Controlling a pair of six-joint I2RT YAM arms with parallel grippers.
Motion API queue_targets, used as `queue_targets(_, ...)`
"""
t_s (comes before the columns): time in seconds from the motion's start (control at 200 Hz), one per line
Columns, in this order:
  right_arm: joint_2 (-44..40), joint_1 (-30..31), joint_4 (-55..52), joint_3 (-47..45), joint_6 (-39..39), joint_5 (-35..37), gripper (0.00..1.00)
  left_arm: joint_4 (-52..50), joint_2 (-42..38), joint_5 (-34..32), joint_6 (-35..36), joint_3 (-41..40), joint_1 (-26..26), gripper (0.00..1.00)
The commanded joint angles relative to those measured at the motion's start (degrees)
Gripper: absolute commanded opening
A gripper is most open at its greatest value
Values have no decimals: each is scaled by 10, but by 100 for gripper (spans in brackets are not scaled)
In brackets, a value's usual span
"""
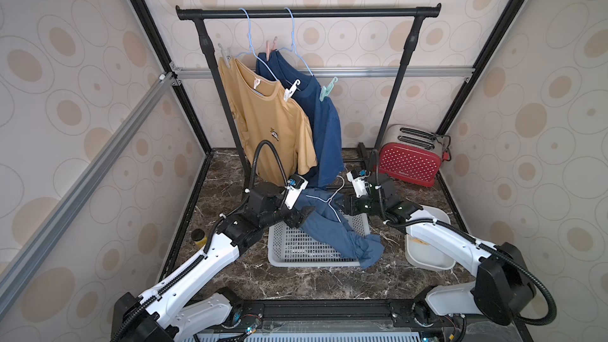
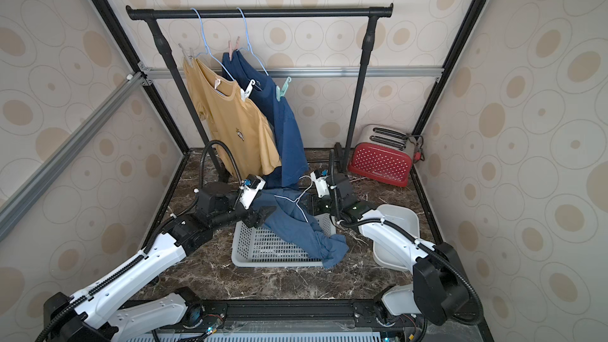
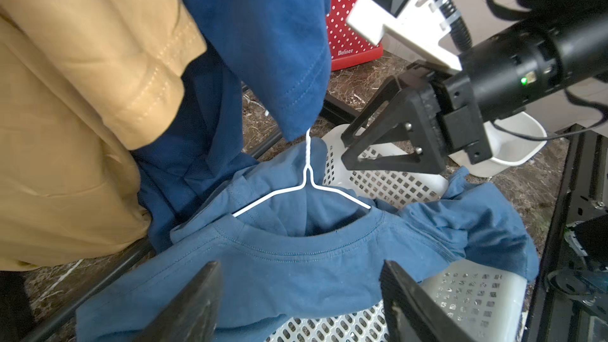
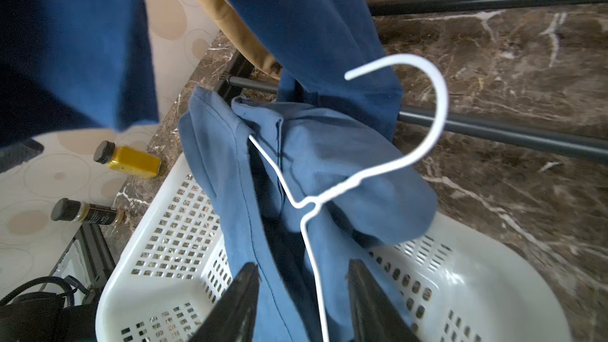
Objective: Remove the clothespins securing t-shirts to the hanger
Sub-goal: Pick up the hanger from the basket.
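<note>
Left gripper [image 3: 300,264] astride blue shirt [image 3: 230,258] (grip unclear), right gripper [image 4: 302,263] unclenched, hanging shirts [image 1: 325,126] crowding, basket [image 4: 158,225] beneath

Red polka-dot toaster [image 1: 409,162] mid-right; white perforated basket [image 1: 306,262] low-ctr, white tub [image 1: 427,258] to its right; yellow spice jar [image 1: 198,236] low-left.

Only one piece of wording was legible: the brand "Belinee", in white letters low on the red, white-dotted face of the toaster [image 3: 345,21], which stood beyond the white basket [image 3: 378,182]. In both top views that mark [image 1: 408,162] [image 2: 378,162] was too small to read. The chest graphic of the yellow t-shirt [image 1: 263,116] hanging behind the white basket, and the label of the dark bottle [image 4: 85,213] beside it, were also illegible.
</note>
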Motion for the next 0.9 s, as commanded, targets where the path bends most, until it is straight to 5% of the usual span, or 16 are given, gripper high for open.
queue_targets(0.0,30,-8,91,-12,42,-47,49,-18,-2,-8,-12,14,5,76)
queue_targets(0.491,119,-13,146,10,61,-113,47,-41,2,-11,-15,23,11,77)
queue_targets(0.896,122,-12,221,-8,85,-156,23,-58,1,-33,-2,35,23,77)
